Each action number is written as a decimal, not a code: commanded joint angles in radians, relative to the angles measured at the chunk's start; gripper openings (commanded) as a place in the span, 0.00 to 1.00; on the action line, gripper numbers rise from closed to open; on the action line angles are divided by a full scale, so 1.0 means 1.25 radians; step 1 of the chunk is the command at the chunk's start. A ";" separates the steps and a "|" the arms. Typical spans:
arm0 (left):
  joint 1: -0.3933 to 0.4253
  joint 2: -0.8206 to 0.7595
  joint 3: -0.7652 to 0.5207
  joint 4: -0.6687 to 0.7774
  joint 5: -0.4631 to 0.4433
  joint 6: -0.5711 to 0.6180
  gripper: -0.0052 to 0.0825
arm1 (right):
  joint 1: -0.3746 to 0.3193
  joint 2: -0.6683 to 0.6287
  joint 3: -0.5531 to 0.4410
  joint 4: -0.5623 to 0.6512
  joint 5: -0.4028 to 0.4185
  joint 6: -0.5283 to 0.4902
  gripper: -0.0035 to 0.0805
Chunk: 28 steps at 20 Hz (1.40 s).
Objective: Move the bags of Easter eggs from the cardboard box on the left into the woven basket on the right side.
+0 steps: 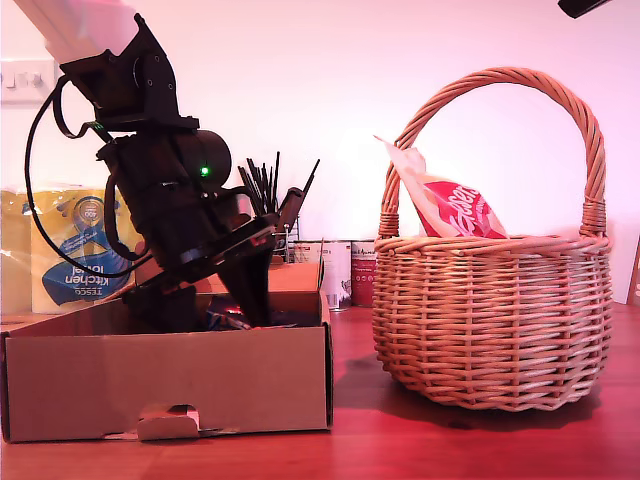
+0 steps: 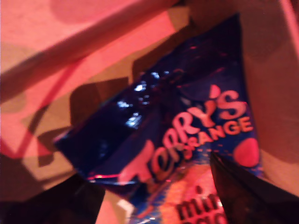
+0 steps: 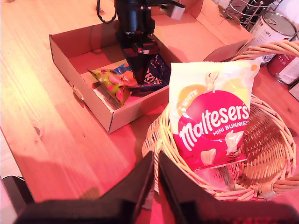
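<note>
My first gripper (image 2: 154,196) down in cardboard box (image 1: 170,375), jaws apart over blue bag (image 2: 187,135); my second gripper (image 3: 156,182) closed above basket (image 3: 275,140).

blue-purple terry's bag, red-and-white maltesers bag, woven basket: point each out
blue-purple Terry's bag (image 2: 187,116), first wrist view, on its printed front
red-and-white Maltesers bag (image 3: 212,126), second wrist view, on the red circle
tan woven basket (image 1: 490,320), exterior view, on its front wall

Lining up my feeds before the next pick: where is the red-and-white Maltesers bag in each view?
Exterior view: the Maltesers bag stands in the woven basket at the exterior view's right, poking above the rim.
First wrist view: not in it.
Second wrist view: the bag stands upright inside the basket.
Shared landmark: the basket, in the exterior and second wrist views.
</note>
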 commanded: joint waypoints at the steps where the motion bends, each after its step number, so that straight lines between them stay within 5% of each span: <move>1: -0.001 0.012 -0.007 -0.004 0.021 0.006 0.65 | 0.002 0.000 -0.012 0.008 0.000 -0.001 0.03; 5: -0.001 0.012 -0.007 -0.007 0.023 0.008 0.21 | 0.002 0.000 -0.012 0.008 0.001 -0.001 0.03; 9: -0.001 0.012 -0.007 -0.007 0.023 0.008 0.03 | 0.002 0.000 -0.012 0.008 0.001 -0.001 0.03; 17: 0.016 -0.049 -0.006 -0.073 0.035 0.042 0.03 | 0.002 0.000 -0.012 0.006 0.028 -0.001 0.03; 28: 0.103 -0.117 -0.006 -0.103 0.326 0.038 0.03 | 0.002 -0.002 -0.012 -0.003 0.087 -0.001 0.03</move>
